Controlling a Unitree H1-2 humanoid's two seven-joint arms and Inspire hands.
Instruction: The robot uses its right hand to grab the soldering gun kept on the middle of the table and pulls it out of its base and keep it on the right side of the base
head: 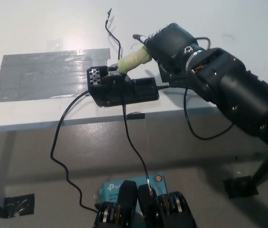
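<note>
The soldering gun (133, 60), its handle wrapped in pale green tape, sits tilted in its black base (122, 90) near the table's front edge. My black right hand (168, 42) lies over the upper end of the handle, fingers curled around it. The handle's far end is hidden under the hand. The gun's tip stays inside the base's holder. My white left hand is not in view.
A grey duct-tape patch (48, 73) covers the table left of the base. A black square pad (179, 78) lies right of the base, mostly under my arm. Black cables (60, 137) hang from the base over the table's front edge (39, 124). A thin wire (112, 31) lies behind.
</note>
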